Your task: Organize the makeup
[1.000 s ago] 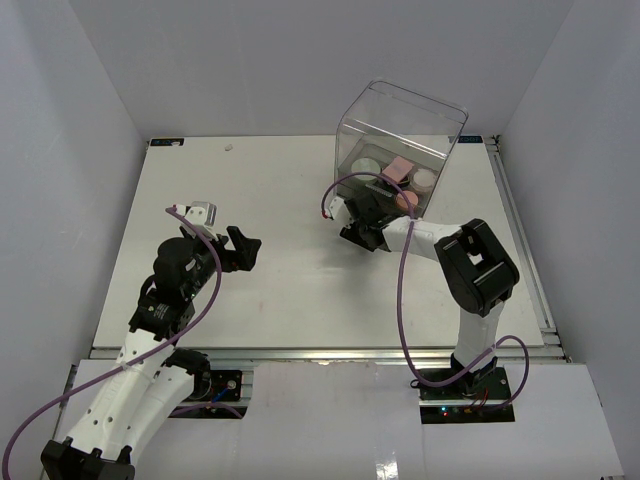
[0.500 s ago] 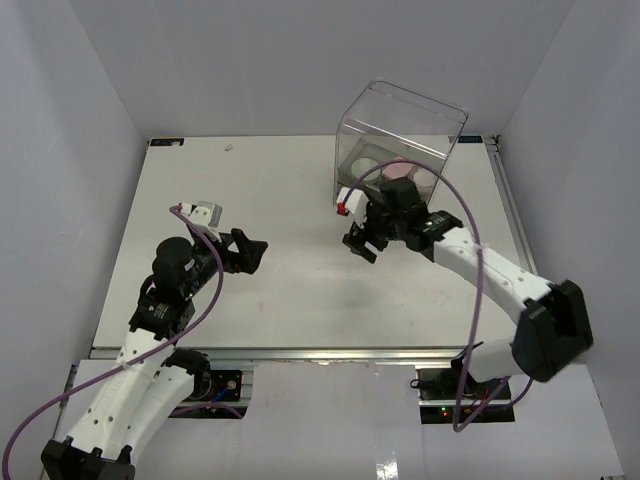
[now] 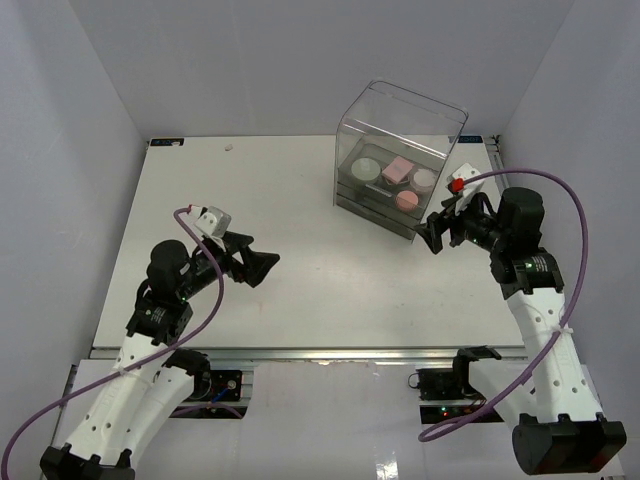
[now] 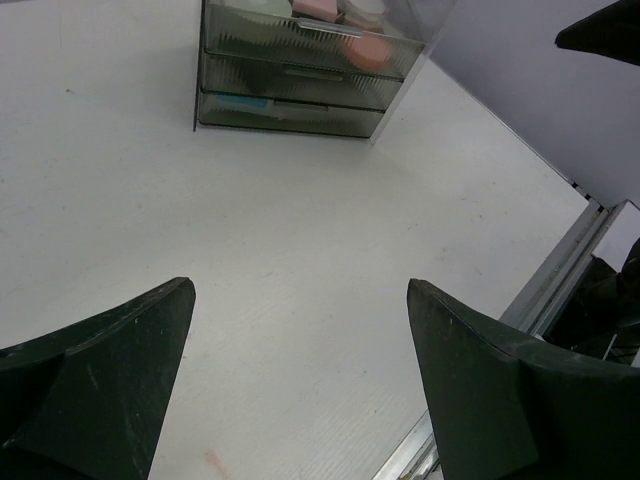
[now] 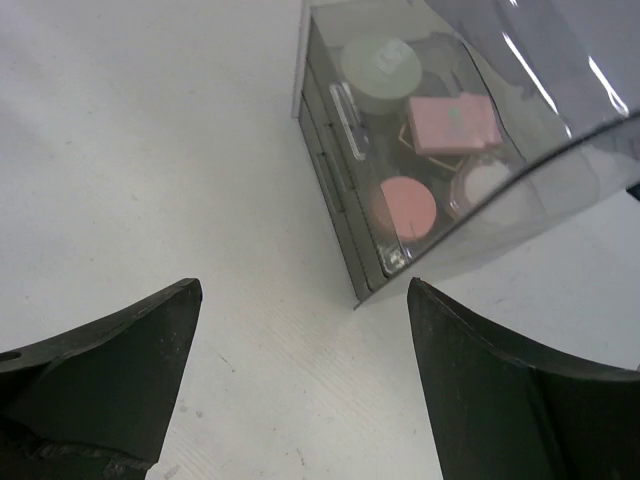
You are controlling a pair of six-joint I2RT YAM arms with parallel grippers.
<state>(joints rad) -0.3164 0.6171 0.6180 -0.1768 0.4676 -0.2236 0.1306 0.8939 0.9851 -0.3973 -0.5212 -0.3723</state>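
Swung away from the front of the box since a second ago, the right claw point(image 3: 433, 232) now hangs off the box's near right corner, its fingers spread wider than before and pinching nothing. Its own camera shows bare table between the two dark fingers point(image 5: 120, 370).

The left claw point(image 3: 256, 262) has eased a little forward and to the right. It is also spread wide and empty, and it hovers over the middle left of the table point(image 3: 290, 190), well apart from the box.

Just beyond the right claw stands the clear box point(image 3: 402, 112) at the far right of the table, with its grey drawers point(image 4: 300, 85) shut. The makeup in view lies in the top drawer, inside the clear walls. A pink round puff point(image 5: 408, 205) is nearest the front corner. A white round pad point(image 5: 487, 183) lies beside it, a pink square puff point(image 5: 452, 122) behind them, and a pale green round pad point(image 5: 382, 62) farthest back. Through the front of the lower drawer the left wrist view shows a small bluish patch point(image 4: 243, 103); what it is I cannot tell.
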